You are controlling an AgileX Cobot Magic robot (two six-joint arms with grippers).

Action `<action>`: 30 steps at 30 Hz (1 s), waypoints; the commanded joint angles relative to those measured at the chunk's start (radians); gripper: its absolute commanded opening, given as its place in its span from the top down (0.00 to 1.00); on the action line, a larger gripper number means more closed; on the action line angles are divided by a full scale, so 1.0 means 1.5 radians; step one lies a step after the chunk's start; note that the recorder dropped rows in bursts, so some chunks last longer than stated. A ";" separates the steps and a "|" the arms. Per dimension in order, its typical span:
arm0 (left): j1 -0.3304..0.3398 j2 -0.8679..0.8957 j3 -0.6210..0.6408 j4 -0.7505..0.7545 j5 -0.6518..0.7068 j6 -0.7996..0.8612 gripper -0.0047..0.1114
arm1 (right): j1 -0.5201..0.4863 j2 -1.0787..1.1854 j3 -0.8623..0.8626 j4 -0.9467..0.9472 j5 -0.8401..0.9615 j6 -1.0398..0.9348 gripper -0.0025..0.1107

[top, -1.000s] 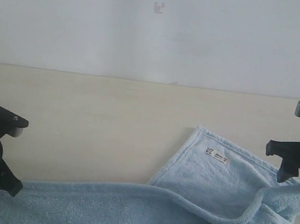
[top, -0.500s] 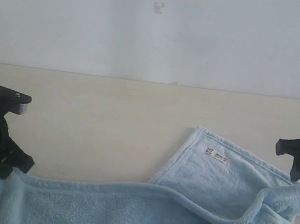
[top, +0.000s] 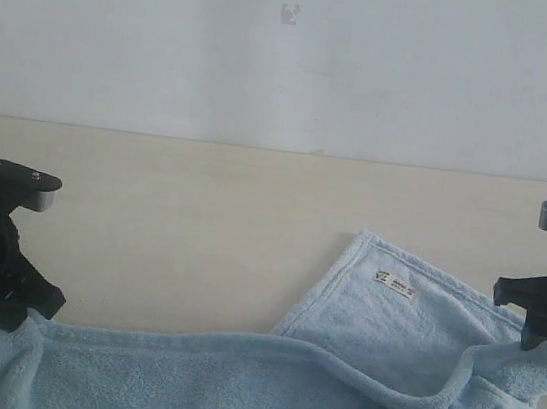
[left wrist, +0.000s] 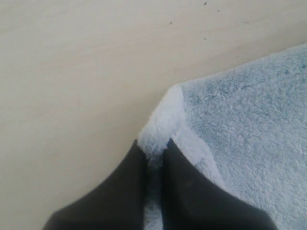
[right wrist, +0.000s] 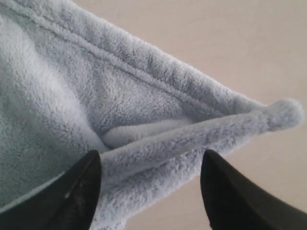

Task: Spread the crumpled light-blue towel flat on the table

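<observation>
The light-blue towel (top: 373,364) lies partly folded on the beige table (top: 201,215), stretching from the left gripper to the right one. Its white label (top: 396,284) faces up near the far corner. My left gripper (top: 36,306) is shut on the towel's left corner; the wrist view shows the corner (left wrist: 165,112) pinched between the left gripper's (left wrist: 153,146) dark fingers. My right gripper (top: 538,338) stands open over the towel's right side. In its wrist view a doubled hemmed edge (right wrist: 192,134) lies between the spread fingers of the right gripper (right wrist: 151,160), with a gap on the right side only.
A plain white wall (top: 293,56) rises behind the table's far edge. Bare tabletop (top: 176,252) stretches beyond the towel, between the two arms. A raised fold (top: 451,389) runs across the towel's right half.
The left gripper has moved right and slightly up, dragging the towel's left corner with it. The right gripper shifted right, then came back a little and lower over the towel's edge.
</observation>
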 commanded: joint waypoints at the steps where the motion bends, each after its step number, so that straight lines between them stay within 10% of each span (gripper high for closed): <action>1: -0.002 -0.006 -0.003 -0.009 0.001 0.003 0.93 | 0.000 -0.006 0.002 -0.007 -0.043 0.010 0.47; 14: -0.002 -0.006 -0.003 -0.013 -0.003 0.003 0.93 | 0.000 0.009 0.002 -0.009 -0.027 0.093 0.47; 21: -0.002 -0.006 -0.003 -0.013 -0.002 0.003 0.93 | 0.000 0.009 0.002 -0.012 -0.023 0.071 0.98; 30: -0.002 -0.006 -0.003 -0.013 -0.001 0.003 0.93 | 0.000 0.000 0.002 -0.012 -0.033 0.065 0.98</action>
